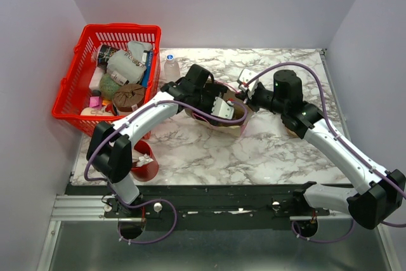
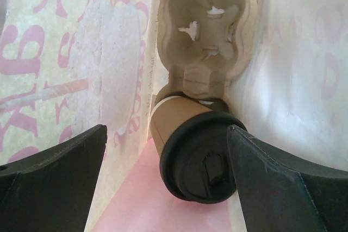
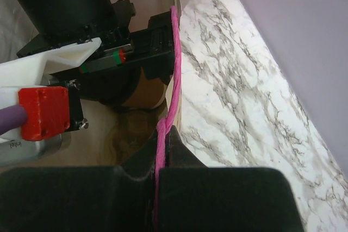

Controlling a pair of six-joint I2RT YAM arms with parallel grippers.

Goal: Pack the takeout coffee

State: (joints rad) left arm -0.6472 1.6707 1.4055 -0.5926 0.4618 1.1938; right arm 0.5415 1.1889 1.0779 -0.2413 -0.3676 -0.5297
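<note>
The coffee cup [image 2: 182,129] lay on its side inside the paper bag [image 2: 70,52], black lid [image 2: 198,164] toward the camera and base against the pulp carrier [image 2: 209,31]. The left gripper [image 2: 166,150] was inside the bag, jaws wide apart on either side of the cup. The right gripper [image 3: 163,142] was clamped on the bag's pink handle [image 3: 174,69]. The bag sat mid-table [image 1: 266,150].

Inside the paper bag [image 2: 49,52] the walls close in left and right, and the pulp carrier [image 2: 209,25] blocks the far end. The takeout coffee [image 2: 190,150] lies tipped between the spread fingers of the left gripper [image 2: 167,145], leaving a free slot on its left. The right gripper [image 3: 162,156], pinching the pink handle [image 3: 173,63], bars the bag's right side. The marble table [image 1: 273,150] lies open near and right, while the red basket [image 1: 76,87] and red cup [image 1: 144,163] crowd the left.
</note>
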